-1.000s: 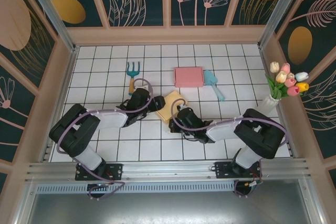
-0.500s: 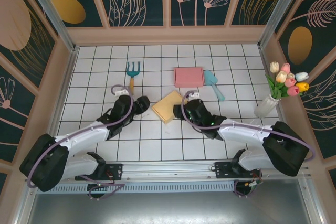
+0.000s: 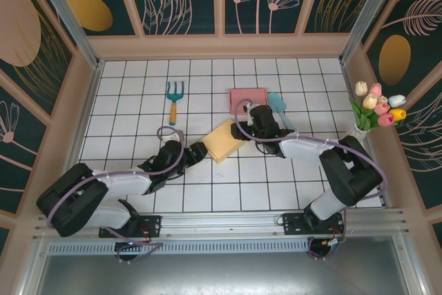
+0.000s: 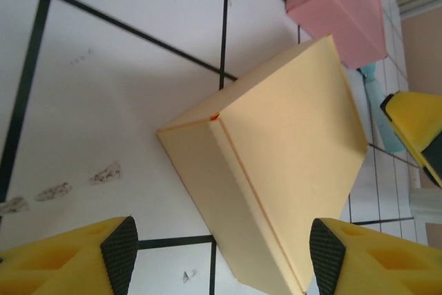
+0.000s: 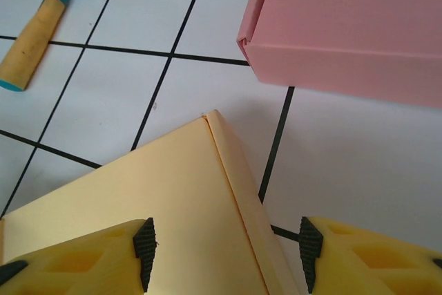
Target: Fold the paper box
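Observation:
The paper box (image 3: pixel 222 140) is a flat yellow carton lying closed on the white tiled table, turned diagonally. My left gripper (image 3: pixel 201 149) is at its near-left corner, open. In the left wrist view that corner of the box (image 4: pixel 276 170) reaches in between the spread fingers (image 4: pixel 224 250), apart from both pads. My right gripper (image 3: pixel 247 129) is at the box's far-right side, also open. In the right wrist view it (image 5: pixel 226 253) straddles the box's folded edge (image 5: pixel 159 198), with one pad over the top face and the other off the side.
A pink box (image 3: pixel 247 94) lies just behind the right gripper, close to the yellow one (image 5: pixel 345 32). A teal scoop (image 3: pixel 280 110) is to its right and a small rake (image 3: pixel 174 98) to the left. A vase of tulips (image 3: pixel 373 110) stands at the right wall.
The right gripper has opened and swung toward the yellow box's far-right side. The left arm pulled back, then came in again at the near-left corner.

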`<state>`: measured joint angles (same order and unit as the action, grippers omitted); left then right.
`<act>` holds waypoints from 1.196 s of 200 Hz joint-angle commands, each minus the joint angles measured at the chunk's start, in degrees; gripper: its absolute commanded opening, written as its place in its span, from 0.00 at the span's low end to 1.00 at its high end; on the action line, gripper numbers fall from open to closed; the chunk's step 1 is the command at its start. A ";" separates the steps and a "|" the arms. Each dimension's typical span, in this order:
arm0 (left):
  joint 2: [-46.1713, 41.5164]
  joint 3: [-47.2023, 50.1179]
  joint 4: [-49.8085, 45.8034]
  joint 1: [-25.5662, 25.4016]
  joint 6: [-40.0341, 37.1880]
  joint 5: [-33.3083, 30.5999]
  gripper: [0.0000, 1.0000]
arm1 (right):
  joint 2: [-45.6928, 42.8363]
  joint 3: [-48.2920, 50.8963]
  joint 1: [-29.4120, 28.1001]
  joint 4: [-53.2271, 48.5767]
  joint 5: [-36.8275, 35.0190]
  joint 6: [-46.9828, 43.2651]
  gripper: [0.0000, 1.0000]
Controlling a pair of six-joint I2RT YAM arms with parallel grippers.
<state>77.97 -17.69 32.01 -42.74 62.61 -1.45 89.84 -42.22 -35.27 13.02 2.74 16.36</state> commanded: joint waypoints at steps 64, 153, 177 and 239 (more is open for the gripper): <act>9.29 -5.34 7.04 -0.41 1.59 2.43 0.69 | 7.22 -1.73 3.62 2.68 10.08 -3.19 0.56; 17.12 -18.12 0.06 5.36 -5.65 2.98 0.68 | 4.37 0.12 2.43 7.93 19.23 1.25 0.50; 16.87 -21.28 -2.61 8.71 -9.06 2.56 0.67 | 4.33 -1.54 0.48 8.14 16.67 1.55 0.50; 23.42 -31.90 -10.73 14.49 -16.25 1.79 0.67 | 9.77 -8.86 -1.30 11.51 12.87 2.89 0.50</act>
<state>97.27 -46.04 24.91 -29.30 50.06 -2.02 96.97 -45.93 -35.68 18.48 15.81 18.00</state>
